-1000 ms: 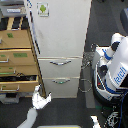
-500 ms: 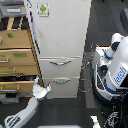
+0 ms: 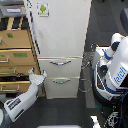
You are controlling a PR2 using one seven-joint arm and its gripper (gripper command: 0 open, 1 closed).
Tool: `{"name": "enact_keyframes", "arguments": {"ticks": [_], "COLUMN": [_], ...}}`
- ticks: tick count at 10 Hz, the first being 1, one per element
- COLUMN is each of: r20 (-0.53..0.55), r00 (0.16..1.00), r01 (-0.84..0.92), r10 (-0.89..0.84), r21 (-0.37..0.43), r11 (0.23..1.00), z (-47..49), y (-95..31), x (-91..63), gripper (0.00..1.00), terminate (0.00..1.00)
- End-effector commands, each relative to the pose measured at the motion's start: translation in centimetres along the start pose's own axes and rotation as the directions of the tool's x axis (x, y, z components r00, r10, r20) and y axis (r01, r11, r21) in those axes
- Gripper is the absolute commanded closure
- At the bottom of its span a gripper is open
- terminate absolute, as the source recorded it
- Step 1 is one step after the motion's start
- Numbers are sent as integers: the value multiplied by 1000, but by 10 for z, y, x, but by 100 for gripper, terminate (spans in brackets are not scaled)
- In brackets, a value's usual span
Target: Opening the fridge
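Standing shut, white fridge [image 3: 61, 35], green-white sticker [image 3: 43, 8], gripper [image 3: 42, 75] beside drawers

Tan wooden drawer cabinet [image 3: 17, 55] stands at the exterior view's left.

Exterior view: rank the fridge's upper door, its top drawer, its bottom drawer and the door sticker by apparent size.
1. Upper door
2-3. Top drawer and bottom drawer: look about alike, so no ranking between them
4. Sticker
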Motion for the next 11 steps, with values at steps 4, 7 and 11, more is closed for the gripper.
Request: {"name": "enact_keyframes", "arguments": {"ticks": [4,7,11], "r20": [68,106,114], "r00": [997,993,992], "r01": [27,42,44], "r10": [-29,-44,-44], "r21": [24,24,-2], "r11": [999,999,999], "z": [67,100,115], "y": [-20,-18,14], "x": [62,90,111], "gripper": [0,0,0], "terminate": [0,0,0]}}
